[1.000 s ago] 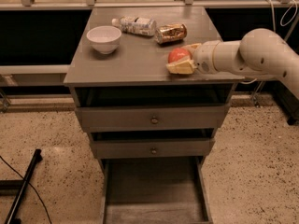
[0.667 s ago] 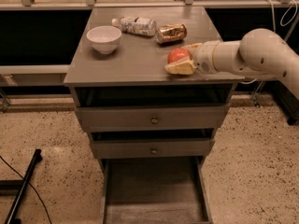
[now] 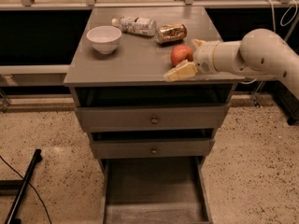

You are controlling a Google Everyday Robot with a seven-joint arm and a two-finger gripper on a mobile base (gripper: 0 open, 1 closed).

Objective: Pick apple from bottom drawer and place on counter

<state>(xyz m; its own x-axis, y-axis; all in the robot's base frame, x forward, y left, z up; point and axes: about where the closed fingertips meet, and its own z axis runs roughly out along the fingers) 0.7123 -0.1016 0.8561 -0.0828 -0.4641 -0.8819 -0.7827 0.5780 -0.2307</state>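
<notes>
Apple (image 3: 180,54) being found on table (image 3: 121,66), front part near edge, not in bottom drawer (image 3: 154,185); tool (image 3: 185,62) being reached in from side, long axis running along table front; apple lying at tool's tip, on white bowl (image 3: 104,38) side of wrist; tool is open and has released; retreat along own axis being judged as next.

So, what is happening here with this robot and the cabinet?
A one-armed robot is working at a grey drawer cabinet. Its gripper is over the front right part of the counter, right at the apple, which appears to sit on the counter. The bottom drawer is pulled open, and no apple shows inside it. A white bowl, a bottle lying down and a can are also on the counter.
</notes>
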